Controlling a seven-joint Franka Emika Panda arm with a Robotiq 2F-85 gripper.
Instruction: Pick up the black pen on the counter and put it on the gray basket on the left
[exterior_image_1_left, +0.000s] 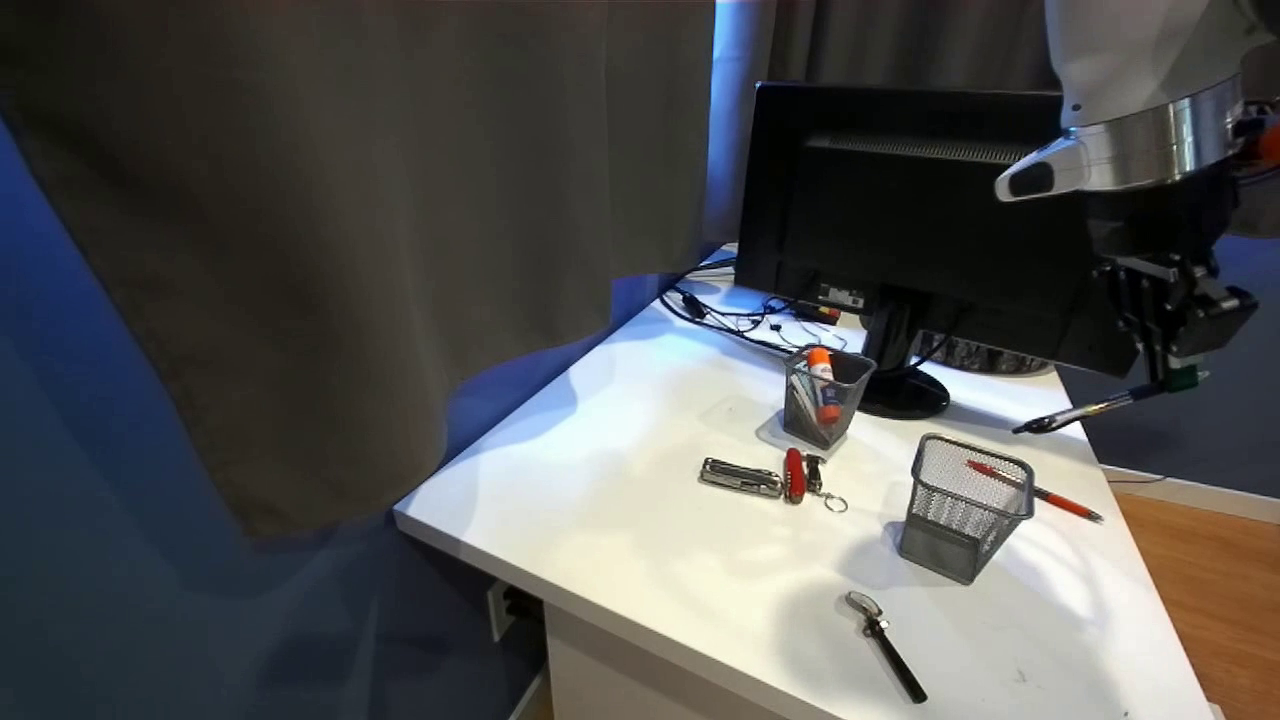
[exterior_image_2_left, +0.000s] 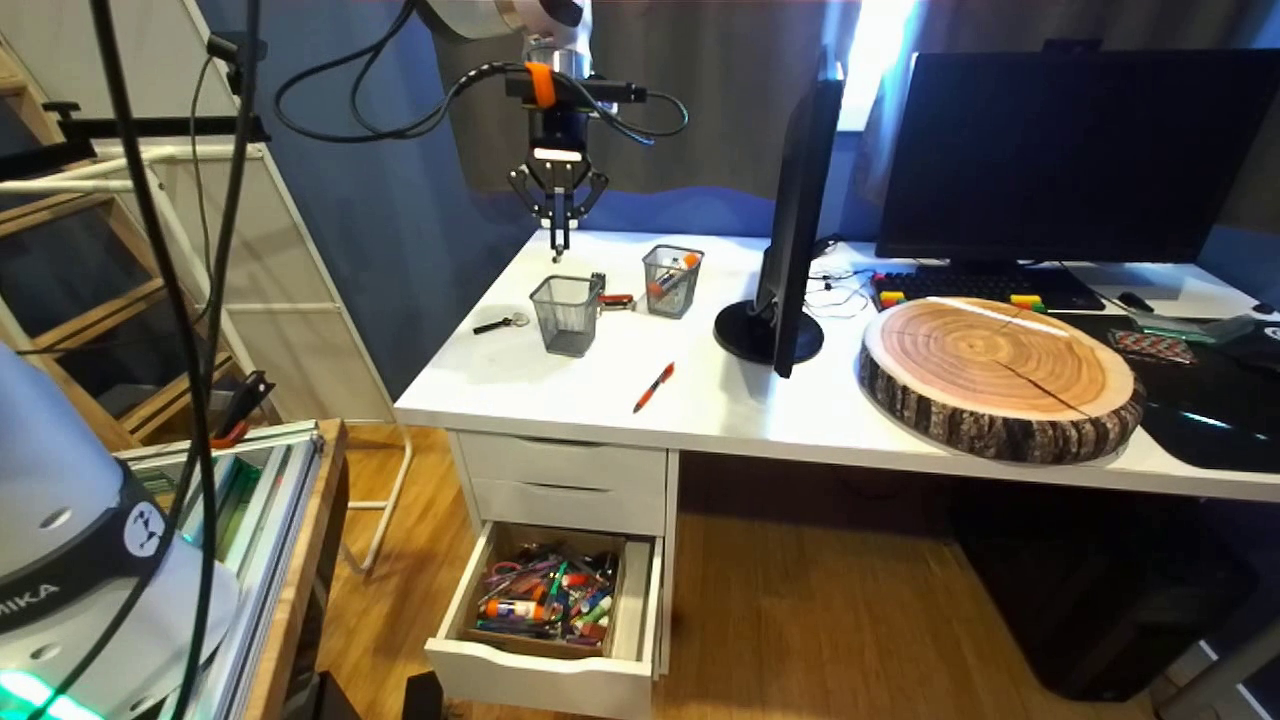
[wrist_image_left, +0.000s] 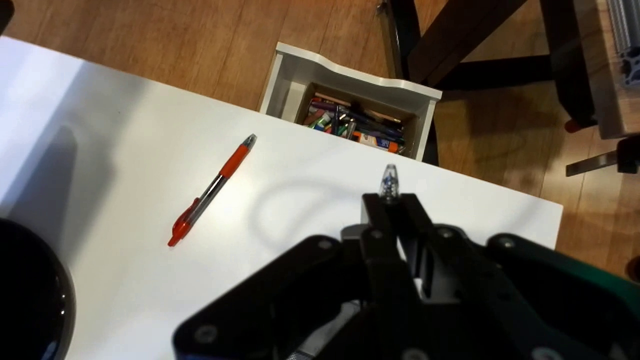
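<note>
My gripper (exterior_image_1_left: 1180, 372) is shut on the black pen (exterior_image_1_left: 1092, 408) and holds it in the air, slightly tilted. The gripper (exterior_image_2_left: 560, 238) also shows in an exterior view, with the pen's end (exterior_image_2_left: 557, 258) just below its fingertips. In the wrist view the pen's clear tip (wrist_image_left: 389, 182) sticks out past the closed fingers (wrist_image_left: 389, 199). A gray mesh basket (exterior_image_1_left: 968, 505), which looks empty, stands upright on the white counter (exterior_image_1_left: 620, 540); it is the left basket (exterior_image_2_left: 566, 318) in an exterior view. Only a sliver of mesh (wrist_image_left: 300, 355) shows in the wrist view. The gripper is apart from the basket.
A second mesh basket (exterior_image_1_left: 828, 398) holds a glue stick and other things. A red pen (exterior_image_2_left: 654, 388), a multitool (exterior_image_1_left: 741, 477), a red pocketknife (exterior_image_1_left: 795, 475) and a small magnifier (exterior_image_1_left: 886, 648) lie on the counter. A black monitor (exterior_image_1_left: 930, 220) stands behind. An open drawer (exterior_image_2_left: 545, 670) juts out below.
</note>
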